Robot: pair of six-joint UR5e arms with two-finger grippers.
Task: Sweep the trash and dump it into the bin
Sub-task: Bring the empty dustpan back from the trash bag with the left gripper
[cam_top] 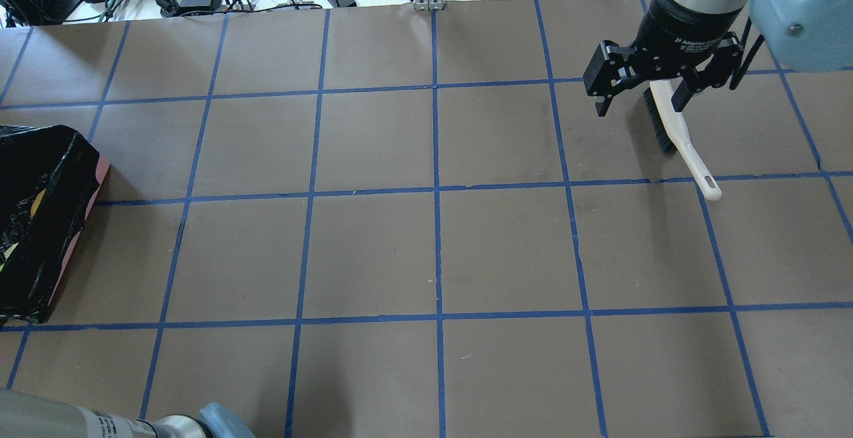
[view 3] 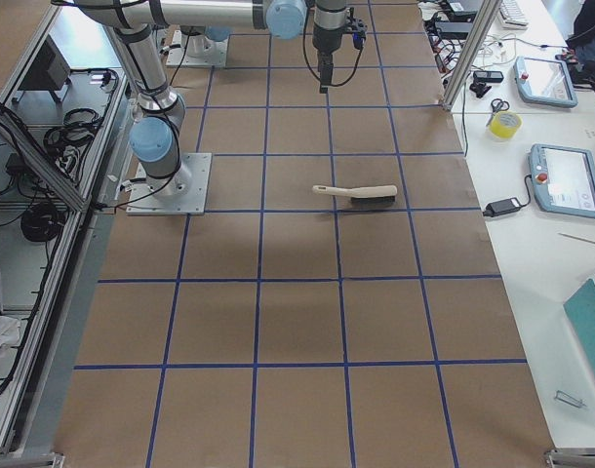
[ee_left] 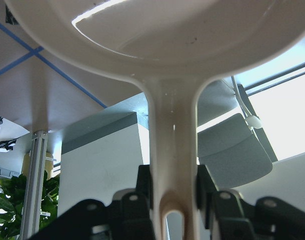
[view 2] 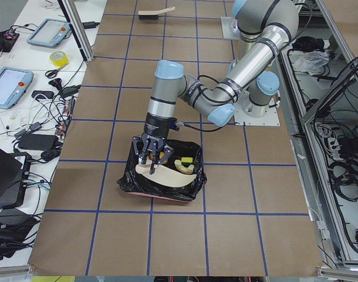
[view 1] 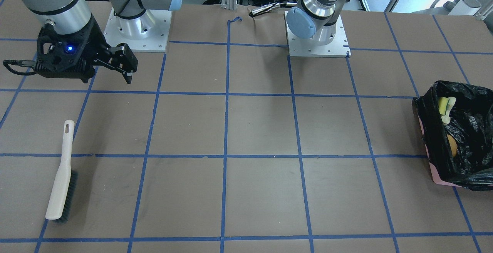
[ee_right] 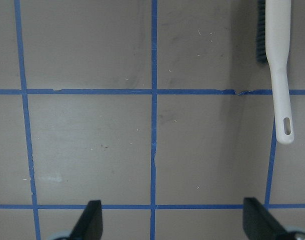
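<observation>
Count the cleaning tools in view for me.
2. The brush lies flat on the table, ungripped, the right hand open above. The dustpan is clamped by its handle in the left hand, over the bin.

Brown table [view 1: 262,129] with blue tape grid. White brush [view 1: 61,176] lies flat toward the robot's right end; black-bagged bin [view 1: 427,129] stands at the left end, well apart.

You have bright, even light from overhead on the brown table [view 1: 262,129], so shadows are soft and faint; the brush [view 1: 61,176] throws only a thin dark edge beside its bristles. The black liner of the bin [view 1: 429,129] glints. In your left wrist view the dustpan [ee_left: 172,45] shows a white glare streak, and the window behind it is blown out.
</observation>
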